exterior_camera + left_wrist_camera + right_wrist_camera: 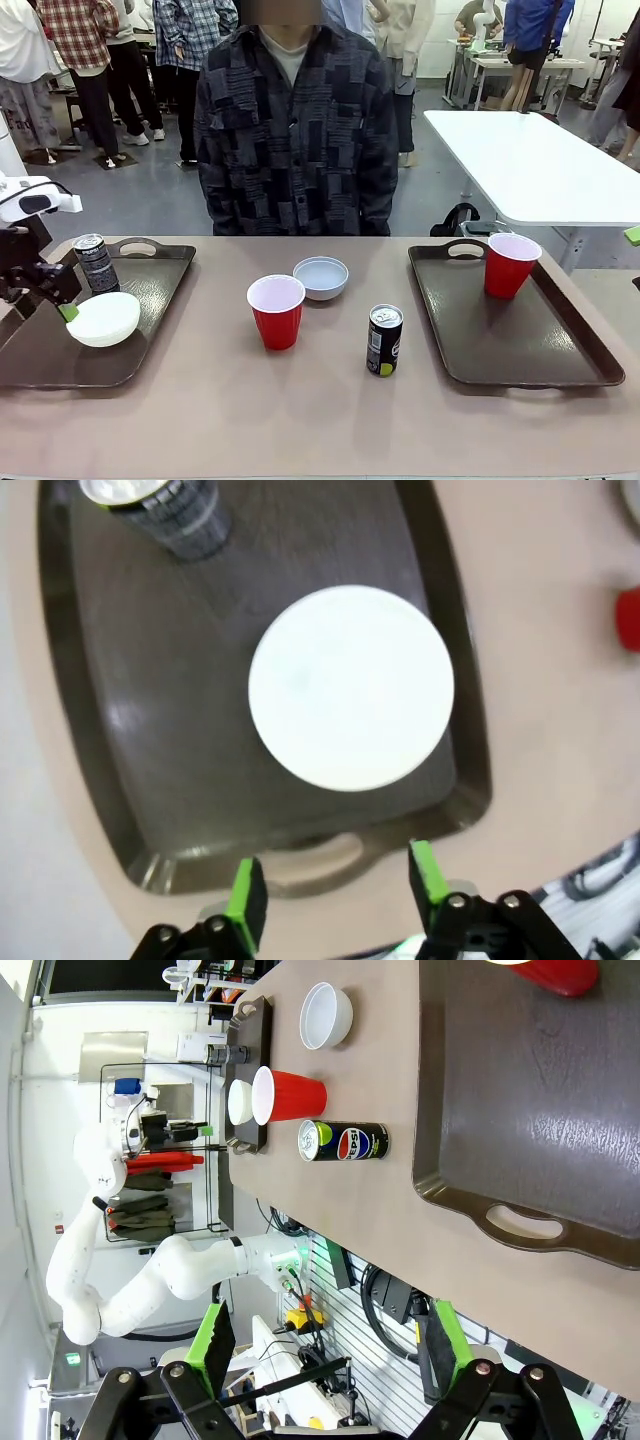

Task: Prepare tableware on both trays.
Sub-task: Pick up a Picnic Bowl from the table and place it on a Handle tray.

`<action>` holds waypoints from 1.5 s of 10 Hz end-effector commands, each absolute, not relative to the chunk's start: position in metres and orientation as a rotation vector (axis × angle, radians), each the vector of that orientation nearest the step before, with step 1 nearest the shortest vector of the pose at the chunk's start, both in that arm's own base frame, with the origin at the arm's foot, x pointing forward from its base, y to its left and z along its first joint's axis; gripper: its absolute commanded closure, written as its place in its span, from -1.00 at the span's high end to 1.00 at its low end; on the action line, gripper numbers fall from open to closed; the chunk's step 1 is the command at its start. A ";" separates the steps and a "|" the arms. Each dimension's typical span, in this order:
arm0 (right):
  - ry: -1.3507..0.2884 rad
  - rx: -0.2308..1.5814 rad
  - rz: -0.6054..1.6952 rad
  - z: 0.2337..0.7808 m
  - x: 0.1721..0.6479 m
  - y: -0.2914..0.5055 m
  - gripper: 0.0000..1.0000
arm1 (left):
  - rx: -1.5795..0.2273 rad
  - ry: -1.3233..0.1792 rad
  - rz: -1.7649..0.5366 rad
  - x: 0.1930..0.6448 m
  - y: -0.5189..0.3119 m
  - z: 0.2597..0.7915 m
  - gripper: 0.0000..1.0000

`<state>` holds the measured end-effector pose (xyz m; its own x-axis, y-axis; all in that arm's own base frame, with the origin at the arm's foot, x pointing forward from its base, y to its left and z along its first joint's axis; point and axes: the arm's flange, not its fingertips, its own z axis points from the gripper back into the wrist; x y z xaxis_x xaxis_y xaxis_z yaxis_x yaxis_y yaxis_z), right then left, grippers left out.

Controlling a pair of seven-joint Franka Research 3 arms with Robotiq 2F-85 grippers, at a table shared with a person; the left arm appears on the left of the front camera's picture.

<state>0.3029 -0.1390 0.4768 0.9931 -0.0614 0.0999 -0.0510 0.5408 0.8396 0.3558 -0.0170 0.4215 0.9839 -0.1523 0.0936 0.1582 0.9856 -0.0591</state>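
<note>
The left tray [150, 290] carries a white bowl [104, 318] and a black can [96, 262]. My left gripper [62, 305] hovers at the bowl's left rim. In the left wrist view it [335, 890] stands open and holds nothing, above the tray's near handle, with the bowl [350, 687] and can [165, 510] beyond. On the bare table stand a red cup [276, 311], a grey-blue bowl [321, 277] and a second black can [384, 340]. The right tray [520, 340] holds another red cup [510, 264]. My right gripper [328, 1350] is open and holds nothing, off that tray's [530, 1110] near end.
A person in a dark patterned shirt [295, 130] stands at the far side of the table, hands out of sight. A white table [530, 165] stands behind on the right. The table's front strip [300, 420] is bare.
</note>
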 end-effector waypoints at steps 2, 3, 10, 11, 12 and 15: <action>-0.130 1.014 0.001 0.478 0.303 -0.139 1.00 | -0.091 -0.078 -0.211 0.324 -0.022 0.435 1.00; -0.130 1.014 0.001 0.478 0.303 -0.139 1.00 | -0.112 -0.072 -0.213 0.323 -0.022 0.439 1.00; -0.122 1.000 -0.006 0.477 0.303 -0.139 1.00 | -0.102 -0.070 -0.194 0.330 -0.022 0.448 1.00; -0.139 0.888 0.005 0.490 0.300 -0.124 1.00 | -0.256 -0.079 -0.185 0.330 -0.015 0.461 1.00; -0.125 0.793 0.001 0.499 0.305 -0.102 1.00 | -0.371 -0.074 -0.172 0.333 -0.006 0.466 1.00; -0.062 0.596 -0.011 0.523 0.322 -0.030 1.00 | -0.708 -0.030 -0.169 0.334 0.020 0.481 1.00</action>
